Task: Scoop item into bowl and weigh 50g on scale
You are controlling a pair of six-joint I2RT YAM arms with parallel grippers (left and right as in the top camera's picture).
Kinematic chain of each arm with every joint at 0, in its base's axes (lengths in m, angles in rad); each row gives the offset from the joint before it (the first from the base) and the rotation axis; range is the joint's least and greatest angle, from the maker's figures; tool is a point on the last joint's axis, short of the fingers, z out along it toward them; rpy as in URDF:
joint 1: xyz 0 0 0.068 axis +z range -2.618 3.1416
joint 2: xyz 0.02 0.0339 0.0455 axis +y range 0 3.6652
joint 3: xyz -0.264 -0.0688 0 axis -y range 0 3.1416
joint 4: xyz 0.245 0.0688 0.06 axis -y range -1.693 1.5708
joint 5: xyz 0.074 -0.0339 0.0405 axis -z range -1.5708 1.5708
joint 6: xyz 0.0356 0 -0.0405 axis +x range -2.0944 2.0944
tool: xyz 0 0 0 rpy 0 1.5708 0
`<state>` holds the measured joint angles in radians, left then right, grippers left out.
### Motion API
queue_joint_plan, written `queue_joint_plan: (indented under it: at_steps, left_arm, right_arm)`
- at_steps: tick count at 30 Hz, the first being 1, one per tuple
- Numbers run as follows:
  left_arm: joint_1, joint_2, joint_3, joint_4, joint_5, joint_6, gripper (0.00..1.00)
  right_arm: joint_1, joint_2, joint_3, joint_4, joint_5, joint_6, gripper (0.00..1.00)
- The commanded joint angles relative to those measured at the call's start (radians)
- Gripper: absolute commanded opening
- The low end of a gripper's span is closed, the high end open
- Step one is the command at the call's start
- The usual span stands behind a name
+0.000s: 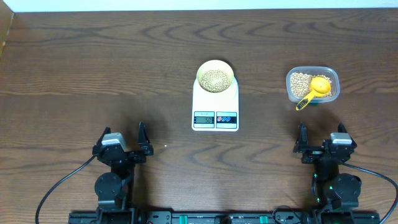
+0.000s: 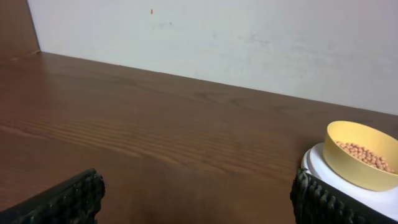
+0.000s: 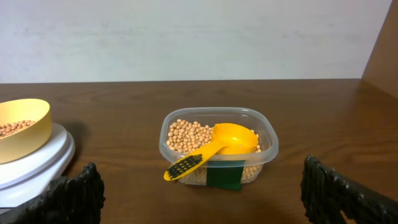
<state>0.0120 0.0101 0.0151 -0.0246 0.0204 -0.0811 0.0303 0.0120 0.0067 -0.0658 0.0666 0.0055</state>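
Overhead, the left fingers (image 1: 142, 138) and right fingers (image 1: 302, 138) are each spread wide over the tabletop (image 1: 93, 68), with nothing between either pair. Each wrist view cuts its own fingers off at the bottom corners, showing only ribbed black tips.

Ahead of both pairs, and between them, lies the scale (image 1: 215, 104). Its long axis runs straight away from the fingers, display end nearest. The display (image 1: 204, 118) shows dark digits too small to read. The print above it and the marks on the three round buttons (image 1: 227, 118) beside it are equally illegible. On the scale's far end sits the bowl (image 2: 357, 168), upright, with beans (image 1: 216, 79) covering its bottom.

Straight ahead of the right fingers stands a clear tub (image 3: 268, 149) holding more beans and a yellow scoop (image 3: 233, 138). The scoop's cup is inside, and its handle juts over the near rim, pointing back toward the right fingers and slightly toward the scale. A dark green label (image 3: 224, 176) on the tub's near wall shows no legible writing. Both wrist views cut the scale off at the frame edge.
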Motion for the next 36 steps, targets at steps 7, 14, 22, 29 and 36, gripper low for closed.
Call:
queue_joint_plan:
  at_steps: [7, 14, 22, 29, 36]
  left_arm:
    - [0.005, -0.008, -0.011, -0.05, -0.004, 0.111, 0.98]
    - [0.005, -0.008, -0.011, -0.05, -0.001, 0.111, 0.98]
    - [0.005, -0.008, -0.011, -0.05, -0.006, 0.111, 0.98]
    - [0.005, -0.006, -0.011, -0.049, -0.006, 0.111, 0.98]
    - [0.005, -0.006, -0.011, -0.049, -0.006, 0.111, 0.98]
  right_arm:
    - [-0.005, -0.006, -0.001, -0.004, 0.002, -0.014, 0.99]
    - [-0.005, -0.006, -0.001, -0.004, 0.002, -0.014, 0.99]
    - [-0.005, -0.006, -0.001, -0.004, 0.002, -0.014, 0.99]
    - [-0.005, -0.006, -0.001, -0.004, 0.002, -0.014, 0.99]
    - [-0.005, -0.006, -0.001, -0.004, 0.002, -0.014, 0.99]
